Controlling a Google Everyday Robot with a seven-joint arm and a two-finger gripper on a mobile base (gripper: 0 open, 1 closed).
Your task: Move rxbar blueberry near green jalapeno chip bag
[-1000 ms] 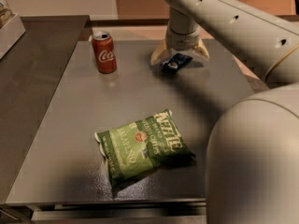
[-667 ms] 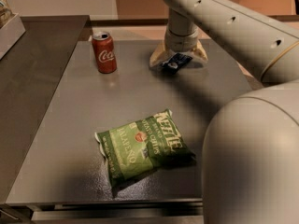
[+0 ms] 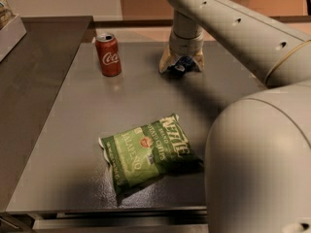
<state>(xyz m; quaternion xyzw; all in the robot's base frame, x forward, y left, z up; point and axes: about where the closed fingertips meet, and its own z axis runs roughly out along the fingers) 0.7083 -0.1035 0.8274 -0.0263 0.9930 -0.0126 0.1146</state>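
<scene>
Counting first: one gripper point(image 3: 181, 68), one snack bar point(image 3: 183, 62), one chip bag point(image 3: 148, 154), one can point(image 3: 108, 55), one arm point(image 3: 233, 28), one table point(image 3: 73, 130).

Looking to the far side of the table: the gripper pointing straight down, closing around the small dark blue snack bar from both sides, not yet squeezing it. Only a little bit of the bar peeking out in the middle, with a pale patch on it. Rest of the bar tucked away under the gripper. No way to read any words on it, and hard to tell whether lifted or resting on the table.

Lying flat near the front of the table: the big green chip bag, all crinkly, with white letters and a small red mark in the middle. Well apart from the snack bar, with bare gray table between the two.

Standing upright at the far left of the table: the red can with white writing, off to the left of the gripper and not touching it.

Filling the lower right corner: a big round white robot part point(image 3: 262, 169), hiding the right side of the table, just beside the chip bag's right end. Arm cut off at the top and at the right edge. One pale box point(image 3: 8, 33) at the far left, mostly cut off by the edge.
</scene>
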